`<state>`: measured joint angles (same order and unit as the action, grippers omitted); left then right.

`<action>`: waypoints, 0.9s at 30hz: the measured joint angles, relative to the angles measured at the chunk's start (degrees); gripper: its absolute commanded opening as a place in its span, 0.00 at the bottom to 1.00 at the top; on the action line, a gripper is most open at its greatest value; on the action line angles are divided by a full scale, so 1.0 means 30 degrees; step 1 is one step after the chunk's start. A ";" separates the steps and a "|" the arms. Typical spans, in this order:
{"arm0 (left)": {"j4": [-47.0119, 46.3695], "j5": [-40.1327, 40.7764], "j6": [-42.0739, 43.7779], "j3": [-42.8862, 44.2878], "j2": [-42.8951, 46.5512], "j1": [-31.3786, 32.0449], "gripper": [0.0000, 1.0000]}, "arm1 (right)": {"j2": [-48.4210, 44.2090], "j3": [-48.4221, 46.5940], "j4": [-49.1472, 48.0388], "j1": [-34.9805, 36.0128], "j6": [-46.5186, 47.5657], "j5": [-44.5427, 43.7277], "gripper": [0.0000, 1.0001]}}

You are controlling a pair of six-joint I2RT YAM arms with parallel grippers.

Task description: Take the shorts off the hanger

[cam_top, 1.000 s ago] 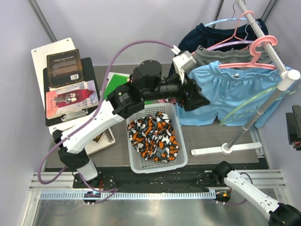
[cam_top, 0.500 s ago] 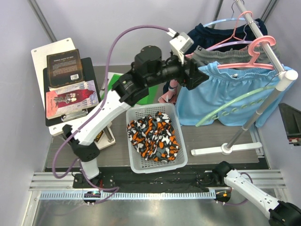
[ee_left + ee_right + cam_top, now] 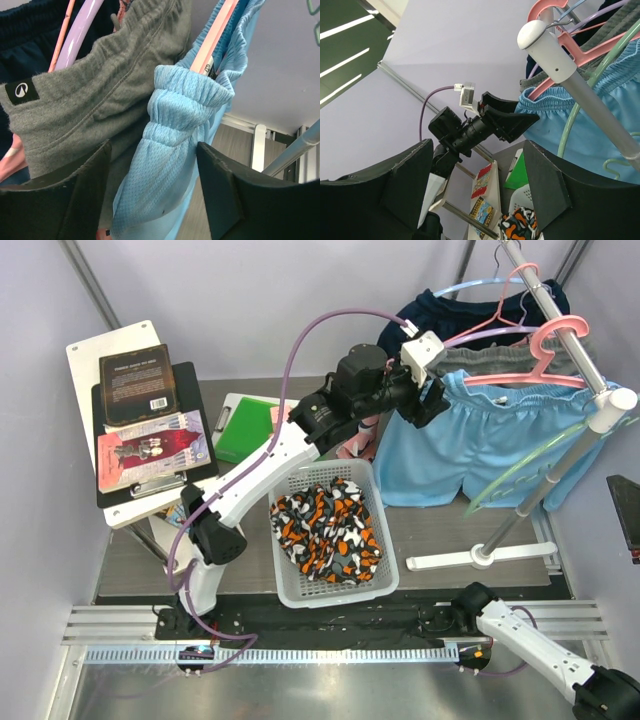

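The light blue shorts (image 3: 480, 445) hang on the pink hanger (image 3: 510, 378); the camouflage shorts (image 3: 325, 530) already lie in the basket (image 3: 335, 595). My left pincer (image 3: 152, 150) is released, jaws either side of the gathered blue waistband (image 3: 185, 95). I'd clench on that elastic alone, clear of the grey shorts (image 3: 85, 100) just beside it, then draw it down off the hanger's arm. My right pincer (image 3: 477, 145) is released, empty, well apart.

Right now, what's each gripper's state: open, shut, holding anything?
Left gripper: open, with the waistband corner of the plain light blue cloth shorts between its fingers, not clamped.
Right gripper: open, holding nothing.
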<state>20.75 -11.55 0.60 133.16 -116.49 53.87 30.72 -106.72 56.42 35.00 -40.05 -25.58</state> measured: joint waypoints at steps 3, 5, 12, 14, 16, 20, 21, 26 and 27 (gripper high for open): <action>-0.0546 -0.0357 -0.0066 -0.0066 -0.0015 -0.0007 0.51 | 0.0000 -0.0036 0.0219 0.0233 0.0299 -0.0226 0.78; -0.1035 -0.0648 -0.0211 -0.0197 -0.0007 0.0022 0.47 | 0.0000 -0.0138 0.0321 0.0459 0.0459 -0.0452 0.79; -0.1566 -0.1253 -0.0933 -0.0903 -0.0015 0.0444 0.26 | 0.0000 -0.0299 0.0364 0.1158 0.0882 -0.1355 0.79; -0.1574 -0.1654 -0.1166 -0.0903 -0.0015 0.0597 0.23 | -0.0007 -0.0270 0.0372 0.1290 0.0903 -0.1559 0.79; -0.1566 -0.2040 -0.1508 -0.0903 -0.0029 0.0678 0.22 | -0.0080 -0.0204 0.0386 0.1348 0.0903 -0.1683 0.79; -0.1661 -0.2681 -0.2069 -0.0896 -0.0182 0.0911 0.38 | -0.0444 0.0095 0.0401 0.1392 0.0903 -0.1851 0.79; -0.1712 -0.2739 -0.2127 -0.0896 -0.0240 0.0947 0.39 | -0.0561 0.0153 0.0415 0.1392 0.0903 -0.1938 0.79; -0.1719 -0.2834 -0.2506 -0.0889 -0.0634 0.1144 0.33 | -0.0933 0.0182 0.0459 0.1457 0.0911 -0.2339 0.79; -0.1719 -0.2841 -0.2557 -0.0823 -0.0714 0.1158 0.24 | -0.0969 0.0175 0.0459 0.1472 0.0925 -0.2433 0.79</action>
<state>15.59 -20.08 -7.07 130.69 -118.63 57.34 27.81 -106.19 57.80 39.42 -37.28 -32.88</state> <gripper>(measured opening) 0.373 0.786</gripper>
